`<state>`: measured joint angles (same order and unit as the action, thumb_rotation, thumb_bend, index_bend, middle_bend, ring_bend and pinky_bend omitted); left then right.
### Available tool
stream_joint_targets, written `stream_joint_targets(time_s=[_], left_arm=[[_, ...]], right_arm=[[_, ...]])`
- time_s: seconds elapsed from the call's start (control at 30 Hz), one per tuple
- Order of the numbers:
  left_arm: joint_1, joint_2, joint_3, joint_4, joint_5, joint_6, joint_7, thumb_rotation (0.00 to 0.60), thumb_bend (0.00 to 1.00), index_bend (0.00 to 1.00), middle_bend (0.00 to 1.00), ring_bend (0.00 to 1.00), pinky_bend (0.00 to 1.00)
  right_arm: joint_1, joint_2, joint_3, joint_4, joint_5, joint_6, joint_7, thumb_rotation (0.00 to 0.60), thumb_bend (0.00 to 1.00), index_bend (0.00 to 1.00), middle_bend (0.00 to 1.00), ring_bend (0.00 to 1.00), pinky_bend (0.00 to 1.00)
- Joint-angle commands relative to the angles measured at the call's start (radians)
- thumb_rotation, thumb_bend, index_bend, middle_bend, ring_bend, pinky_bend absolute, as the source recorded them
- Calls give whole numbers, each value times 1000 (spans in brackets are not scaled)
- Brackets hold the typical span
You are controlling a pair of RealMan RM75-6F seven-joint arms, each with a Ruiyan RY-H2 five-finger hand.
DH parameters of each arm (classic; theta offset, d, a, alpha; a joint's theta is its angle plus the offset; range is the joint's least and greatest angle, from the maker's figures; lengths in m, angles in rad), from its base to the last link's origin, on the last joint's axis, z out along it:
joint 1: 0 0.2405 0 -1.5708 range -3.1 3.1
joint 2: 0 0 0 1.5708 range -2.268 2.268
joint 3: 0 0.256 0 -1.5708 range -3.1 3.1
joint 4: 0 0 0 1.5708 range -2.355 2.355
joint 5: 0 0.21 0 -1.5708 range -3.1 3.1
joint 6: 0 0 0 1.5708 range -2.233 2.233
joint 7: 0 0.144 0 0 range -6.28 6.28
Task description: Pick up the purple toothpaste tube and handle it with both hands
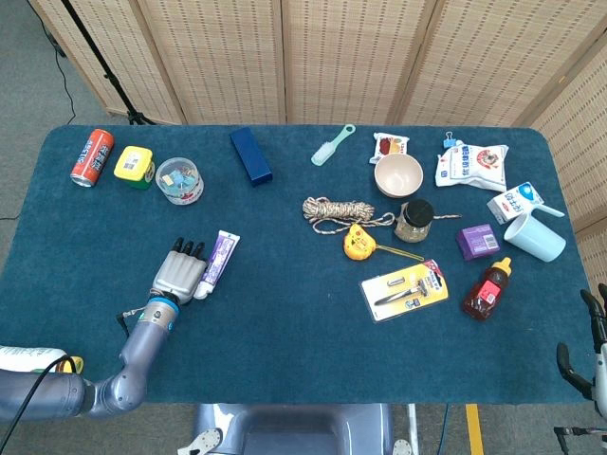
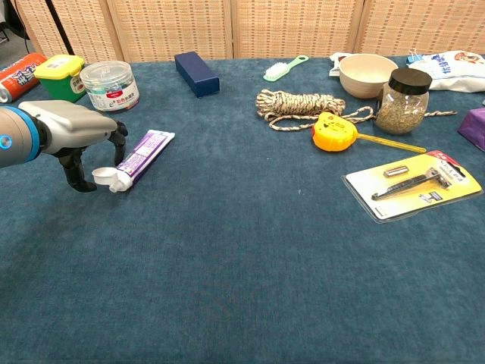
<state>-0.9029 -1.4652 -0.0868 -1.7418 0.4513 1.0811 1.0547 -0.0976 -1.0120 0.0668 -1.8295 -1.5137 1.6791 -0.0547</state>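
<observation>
1. My left hand (image 2: 79,144) hovered low over the blue table (image 2: 242,288), near its left front area, palm down, with the fingers curled downward toward the cloth.

2. The purple toothpaste tube (image 2: 141,157) lay flat on the table just beside that hand, on its inner side. Its white cap (image 2: 104,179) pointed toward me and its flat crimped end pointed away, toward the dark blue box.

3. In the chest view, my thumb and one fingertip stood on either side of the cap, close to it. I judged this a loose bracket rather than a grip: the tube rested its full length on the cloth, so the hand bore none of its weight. Whether a fingertip actually touched the cap, I could not tell.

4. I judged the cap end a sensible purchase point because it is rigid, whereas the tube body would likely flatten and slip under a pinch.

5. My right hand (image 1: 597,353) showed only at the lower right edge of the head view, beyond the table, well apart from the tube. Its fingers appeared spread and held nothing.

6. I judged the task to be at the pick-up stage: the lift was not yet done, and the two-handed handling was not yet begun.
</observation>
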Motion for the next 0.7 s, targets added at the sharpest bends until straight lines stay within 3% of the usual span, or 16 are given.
stream_joint_targets(time_s=[0.03,0.27,0.47,0.7], left_arm=[[-5,8,-7,-30,15,-24,-41,600,269,316,71,62,49],[40,47,-3,-65,237,2,-190,600,270,269,66,46,49],[74,33,11,63,452,-24,-364,600,267,204,42,22,49],[48,-13,14,196,483,-126,-425,600,257,111,0,0,49]], right_arm=[[-3,0,-1,2,-2,3,3,600,462,49,0,0,0],[2,-2,3,7,1,-6,5,600,462,50,0,0,0],[13,-6,9,6,6,-23,-1,600,462,49,0,0,0],[10,-5,9,0,10,-21,-7,600,462,49,0,0,0]])
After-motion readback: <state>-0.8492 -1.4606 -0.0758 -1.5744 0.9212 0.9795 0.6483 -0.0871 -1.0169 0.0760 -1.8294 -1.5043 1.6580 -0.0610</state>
